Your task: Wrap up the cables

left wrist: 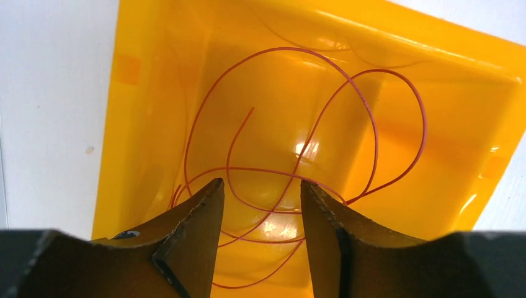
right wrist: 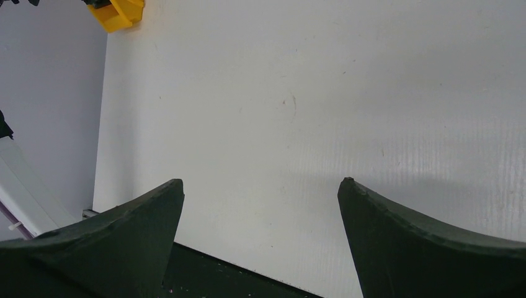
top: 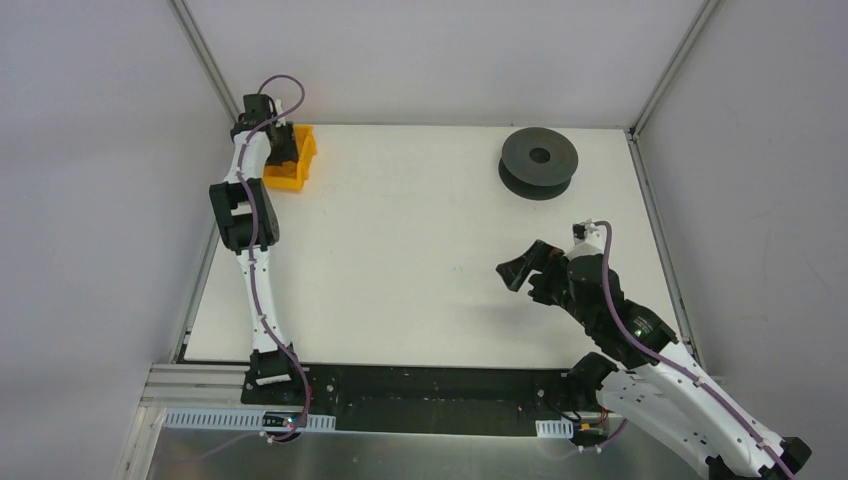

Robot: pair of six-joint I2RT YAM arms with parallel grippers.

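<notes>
Cables [left wrist: 425, 124] lie inside the yellow bin [left wrist: 155, 74], thread-thin reddish wire thrown into loose, overlapping loops across its glossy floor, with one free end showing near the middle. I cannot tell whether it is a single strand or several. My left gripper [left wrist: 260, 183] hangs over the bin's open top with its two dark fingers partly spread. Loops cross the gap between them further down, and I grip nothing; whether a fingertip brushes the wire, I cannot tell. My right gripper [right wrist: 260, 181] is spread much wider above the bare white table [right wrist: 372, 93], holding and touching nothing. From the top camera I count one bin [top: 300, 160] at the far left corner of the table [top: 400, 250], with my left gripper [top: 283, 140] over it, and one dark grey spool [top: 539, 163] lying flat near the far right corner, well apart from my right gripper [top: 522, 262]. The bin is smooth, shiny plastic with sloping walls. The spool is round and matte, with a centre hole and two flanges. The table is flat and faintly scuffed.
</notes>
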